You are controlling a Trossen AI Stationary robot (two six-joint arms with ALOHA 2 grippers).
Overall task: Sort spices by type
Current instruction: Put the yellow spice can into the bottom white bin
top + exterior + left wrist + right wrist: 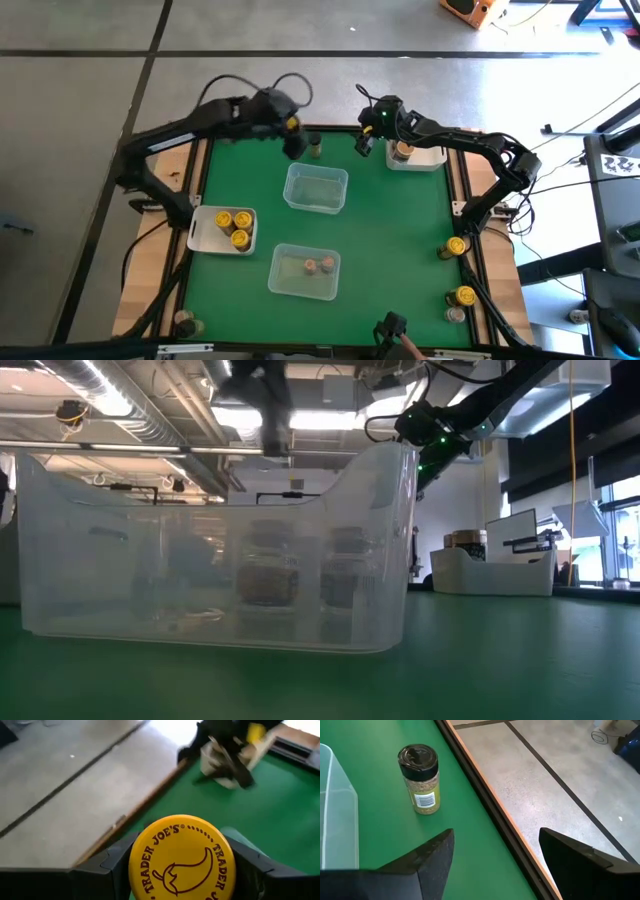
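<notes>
The left gripper (pixel 292 125) holds a yellow-lidded jar (pixel 182 857) upright near the table's 11 o'clock edge, the white tray (pixel 203 234) with three like jars lying toward 7 o'clock, while the empty, part-open right gripper (pixel 365 143) hangs near the black-lidded jar (pixel 419 779) at 12.

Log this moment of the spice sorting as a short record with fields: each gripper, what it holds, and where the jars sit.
left gripper: shut on yellow-lidded jar, at the table's far edge
right gripper: open, empty, near the black-lidded jar
white tray, left: three yellow-lidded jars
white tray, far right: one tan-lidded jar
far clear tub: empty
near clear tub: two pinkish-brown-lidded jars
right table edge: more jars waiting
</notes>
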